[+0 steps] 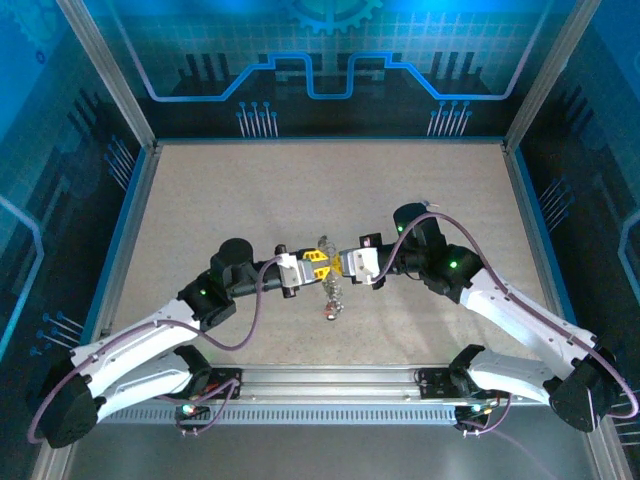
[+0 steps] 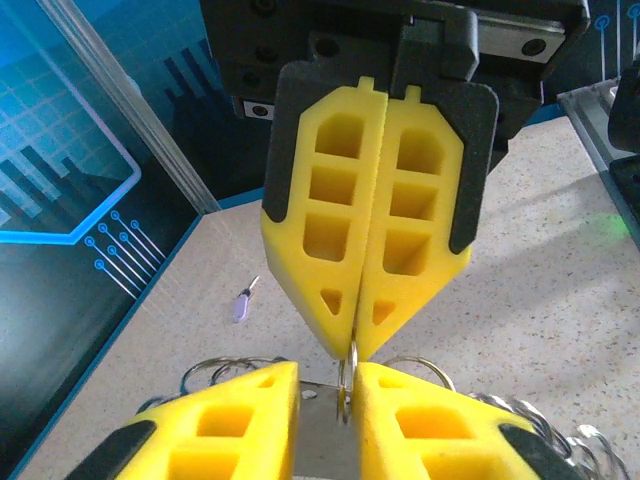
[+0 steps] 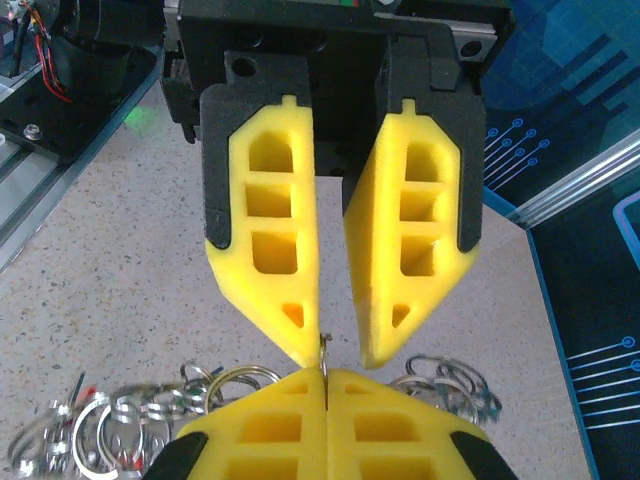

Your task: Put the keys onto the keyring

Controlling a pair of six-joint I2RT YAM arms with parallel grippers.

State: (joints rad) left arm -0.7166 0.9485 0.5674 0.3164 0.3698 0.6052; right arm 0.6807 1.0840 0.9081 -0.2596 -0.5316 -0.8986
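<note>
Top: I look steeply down from above and behind, far enough to take in the whole tabletop (image 1: 250,190). Wrists: close behind left claw (image 2: 326,374) and right claw (image 3: 326,376), facing each other; all three share where they meet.

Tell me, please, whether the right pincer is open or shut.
Shut: the right pincer has its fingers together, pinching the thin ring at the tips.

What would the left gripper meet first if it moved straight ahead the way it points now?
Probably the keyring pinched at the right gripper's tips, then those yellow fingers, which face it almost tip to tip.
</note>
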